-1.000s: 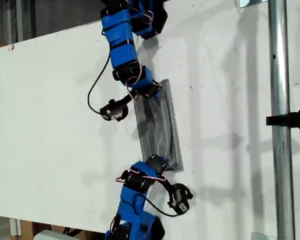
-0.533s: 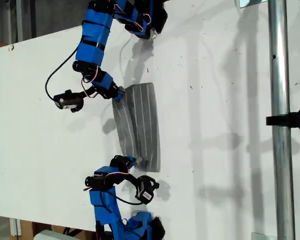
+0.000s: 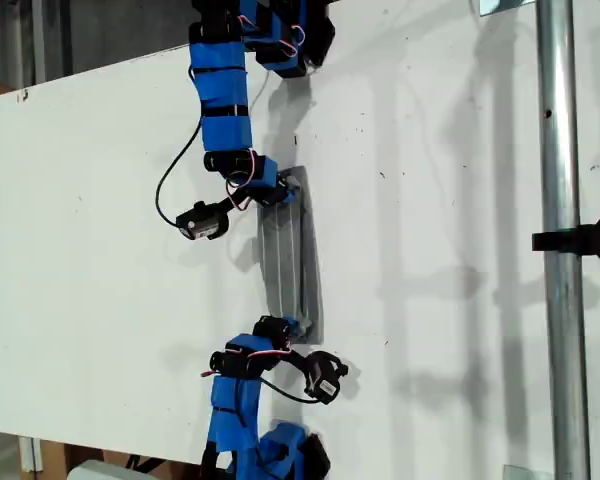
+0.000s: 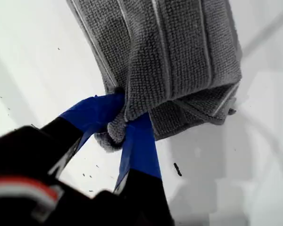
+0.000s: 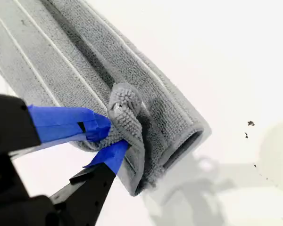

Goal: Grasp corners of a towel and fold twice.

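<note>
The grey striped towel [image 3: 288, 260] lies on the white table [image 3: 100, 220] as a narrow folded strip, running from the far end to the near end in the exterior view. A blue gripper [image 3: 280, 190] holds its far end and another blue gripper [image 3: 285, 326] holds its near end; I cannot tell which arm is first. In the first wrist view my first gripper [image 4: 125, 115] is shut on a bunched corner [image 4: 111, 136] of the towel [image 4: 179, 47]. In the second wrist view my second gripper [image 5: 112, 139] is shut on a curled corner [image 5: 125, 101] of the folded towel [image 5: 61, 56].
A metal pole [image 3: 555, 200] with a black clamp [image 3: 585, 238] stands at the exterior view's right. Black cables and small black camera modules [image 3: 202, 220] hang beside both arms. The table's edge runs across the exterior view's top left.
Both grippers have carried the towel's ends back toward the exterior view's right after swinging left. The towel has narrowed from a wider, partly lifted sheet into a slim folded strip.
</note>
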Action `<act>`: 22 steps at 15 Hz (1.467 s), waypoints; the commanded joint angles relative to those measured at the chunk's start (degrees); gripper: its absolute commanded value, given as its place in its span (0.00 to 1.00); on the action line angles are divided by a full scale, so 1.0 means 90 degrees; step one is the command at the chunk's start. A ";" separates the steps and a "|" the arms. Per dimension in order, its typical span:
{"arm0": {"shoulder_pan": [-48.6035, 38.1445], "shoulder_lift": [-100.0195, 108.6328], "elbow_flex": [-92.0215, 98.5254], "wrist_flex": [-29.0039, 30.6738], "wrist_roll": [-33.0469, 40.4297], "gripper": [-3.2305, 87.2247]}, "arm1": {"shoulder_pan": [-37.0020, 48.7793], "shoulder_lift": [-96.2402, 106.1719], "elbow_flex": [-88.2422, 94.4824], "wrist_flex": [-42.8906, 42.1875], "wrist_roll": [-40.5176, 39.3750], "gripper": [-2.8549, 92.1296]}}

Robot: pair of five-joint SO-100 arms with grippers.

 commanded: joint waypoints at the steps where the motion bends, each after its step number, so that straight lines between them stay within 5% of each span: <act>1: 0.0156 0.0049 -0.0068 0.0020 -0.0088 0.03 | 0.0059 -0.0059 -0.0010 0.0029 0.0146 0.05; 3: 0.0107 0.0312 -0.0557 0.0879 -0.0176 0.17 | 0.0381 0.0254 -0.0049 0.0801 0.0430 0.35; 6: 0.0400 0.2012 -0.0742 0.1660 -0.0039 0.42 | 0.0605 0.2227 0.0752 0.1318 0.0586 0.41; 8: 0.0596 0.3809 0.0332 0.1250 -0.0010 0.43 | 0.0723 0.3711 0.1699 0.1465 0.1191 0.42; 12: 0.0898 0.9492 0.5186 -0.1221 -0.0127 0.33 | 0.0684 0.7832 0.4561 0.1484 0.2754 0.44; 14: 0.1035 1.2090 0.6807 -0.0928 -0.0361 0.26 | 0.0439 0.9971 0.5527 0.1709 0.3340 0.44; 16: 0.1104 1.2070 0.6953 -0.0918 -0.0225 0.26 | 0.0742 0.9209 0.5557 0.1426 0.3428 0.46; 19: 0.1006 1.2070 0.7207 -0.0898 -0.0176 0.25 | 0.1279 0.5420 0.5371 -0.1045 0.3105 0.49; 22: 0.1006 1.2070 0.7236 -0.0713 -0.0215 0.25 | 0.1602 0.2646 0.4277 -0.2324 0.2695 0.50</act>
